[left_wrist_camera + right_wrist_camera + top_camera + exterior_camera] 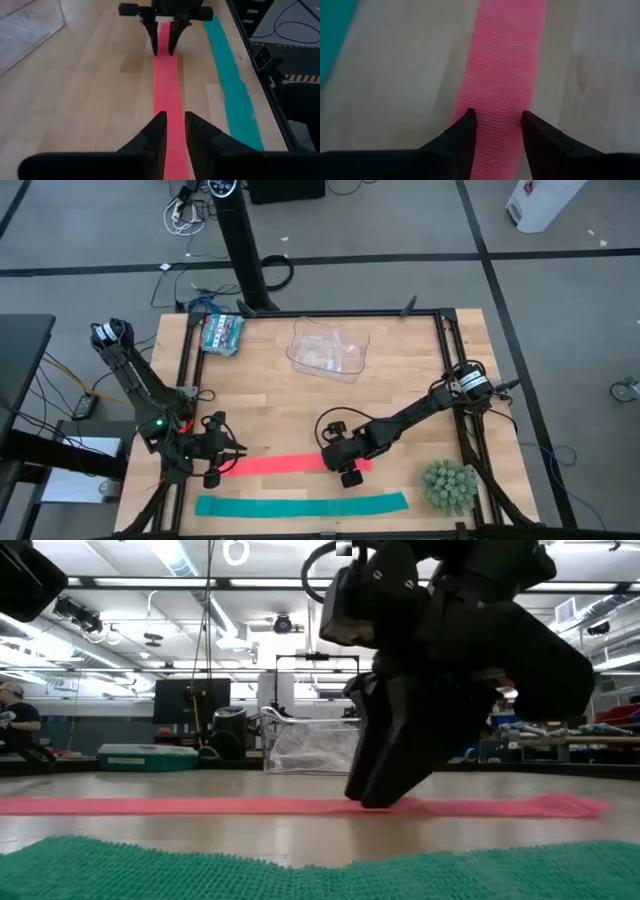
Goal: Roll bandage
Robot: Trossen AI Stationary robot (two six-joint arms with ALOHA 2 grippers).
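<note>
The right gripper (496, 125) stands with its fingers (465, 131) spread to about the width of the bandage (501, 75), tips down at the strip's two edges near its right-hand end, on or just above the worktop (280, 400); nothing is pinched. The left gripper (174, 131) is held well above the strip's opposite end with its fingers (156, 135) held only narrowly apart, a slim gap between them showing the fabric beneath; they do not touch the fabric. The bandage lies flat and fully unrolled across the near part of the worktop, parallel to a teal strip (300, 505) lying just in front of it. Rolling has apparently not begun. To do the step well, the right fingers should close squarely on the strip's end with both edges captured evenly, then turn the end over itself while staying aligned with the strip's long axis. The left gripper should probably hold the far end down, keeping the fabric taut and straight so the roll does not skew toward the teal strip.
</note>
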